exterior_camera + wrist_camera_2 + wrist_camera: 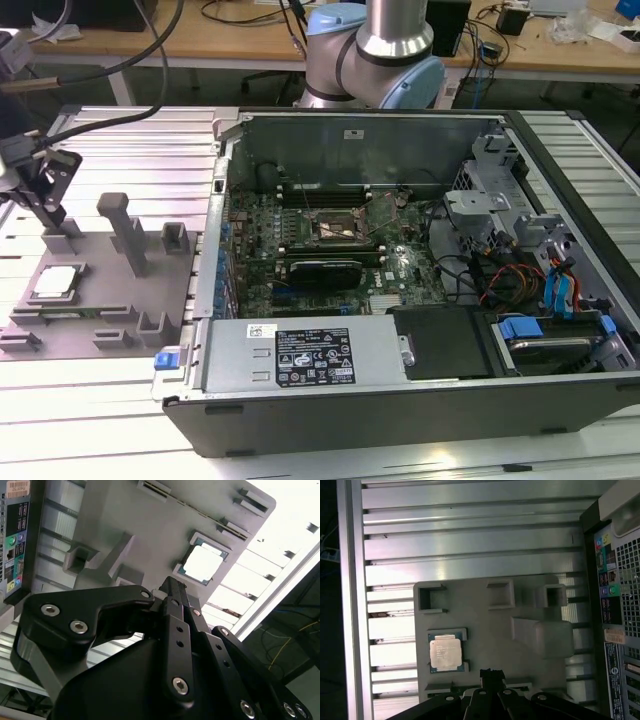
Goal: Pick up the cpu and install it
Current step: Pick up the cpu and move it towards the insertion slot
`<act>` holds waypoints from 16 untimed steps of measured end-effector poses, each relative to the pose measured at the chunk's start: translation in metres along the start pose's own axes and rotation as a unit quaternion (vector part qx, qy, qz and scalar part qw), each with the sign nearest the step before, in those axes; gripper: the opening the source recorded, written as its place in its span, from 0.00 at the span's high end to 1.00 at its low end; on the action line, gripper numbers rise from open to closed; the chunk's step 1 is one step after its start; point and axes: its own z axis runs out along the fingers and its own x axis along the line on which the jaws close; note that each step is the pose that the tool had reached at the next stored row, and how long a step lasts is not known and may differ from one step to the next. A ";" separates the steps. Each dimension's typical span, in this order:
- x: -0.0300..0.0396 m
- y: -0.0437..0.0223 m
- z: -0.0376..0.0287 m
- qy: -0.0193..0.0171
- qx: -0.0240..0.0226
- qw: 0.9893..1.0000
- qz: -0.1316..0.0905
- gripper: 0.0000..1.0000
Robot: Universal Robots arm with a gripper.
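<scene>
The cpu (55,282) is a small square chip with a silver-white top. It lies flat in a square pocket of the grey fixture tray (95,262) at the exterior view's left. It appears in both wrist views, in the second (202,562) and in the first (445,651). My gripper (48,212) hangs above the tray's far edge, a short way behind the cpu and apart from it. Its dark fingers (169,584) meet in one narrow tip, shut on nothing. The open dark socket frame (337,228) sits on the motherboard inside the case.
The open computer case (400,300) lies to the exterior view's right of the tray, with its power supply (310,358) along the near side. Upright grey posts (128,232) rise from the tray close to the gripper. Ribbed aluminium table (470,535) surrounds the tray.
</scene>
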 end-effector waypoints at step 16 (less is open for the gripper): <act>0.0114 -0.0015 0.0138 0.000 0.000 1.000 0.000 0.89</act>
